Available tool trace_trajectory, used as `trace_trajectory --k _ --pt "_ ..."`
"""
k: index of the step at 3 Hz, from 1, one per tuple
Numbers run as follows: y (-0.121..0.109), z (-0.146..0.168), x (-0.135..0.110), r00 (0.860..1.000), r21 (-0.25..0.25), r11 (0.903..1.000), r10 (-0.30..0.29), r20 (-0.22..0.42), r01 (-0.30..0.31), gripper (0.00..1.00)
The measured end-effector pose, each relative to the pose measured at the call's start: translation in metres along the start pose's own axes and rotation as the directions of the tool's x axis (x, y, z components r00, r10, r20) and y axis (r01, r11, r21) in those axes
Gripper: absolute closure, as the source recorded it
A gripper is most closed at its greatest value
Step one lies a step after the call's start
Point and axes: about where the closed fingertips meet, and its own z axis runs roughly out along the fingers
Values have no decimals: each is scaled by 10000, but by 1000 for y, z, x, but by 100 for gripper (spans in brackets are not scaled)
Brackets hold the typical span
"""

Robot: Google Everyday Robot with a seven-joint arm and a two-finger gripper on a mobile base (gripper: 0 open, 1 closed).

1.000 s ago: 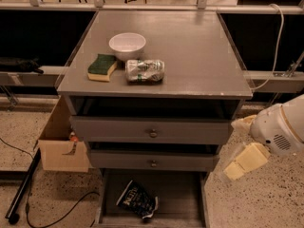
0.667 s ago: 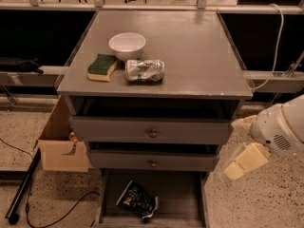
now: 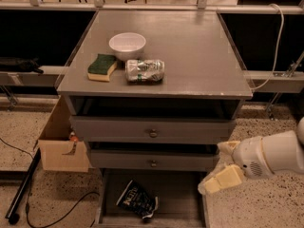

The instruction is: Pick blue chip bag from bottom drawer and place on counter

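Note:
The blue chip bag (image 3: pixel 137 199) lies crumpled on the dark floor of the bottom drawer (image 3: pixel 183 198), which is pulled out, left of its middle. My gripper (image 3: pixel 221 164) hangs at the drawer's right side, just in front of the cabinet's lower right corner, to the right of the bag and above it. Its two cream fingers stand apart with nothing between them, so it is open. The counter (image 3: pixel 194 51) is the grey top of the cabinet, with its right half bare.
On the counter's left half stand a white bowl (image 3: pixel 127 44), a green-and-yellow sponge (image 3: pixel 102 66) and a crushed can (image 3: pixel 145 71). Two knobbed drawers (image 3: pixel 153 133) are shut above the bottom one. A cardboard box (image 3: pixel 61 148) and a black pole (image 3: pixel 21 194) lie left of the cabinet.
My gripper has moved left and down, closer to the open bottom drawer. The bag and the things on the counter have not moved.

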Motion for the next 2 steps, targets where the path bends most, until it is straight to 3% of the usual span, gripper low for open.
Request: trace_trajectory --k 1,2 --pt "-12 43 23 9981 -212 9994 300 542 -288 0" --pt "-29 77 43 9967 -392 9984 431 682 -405 0"
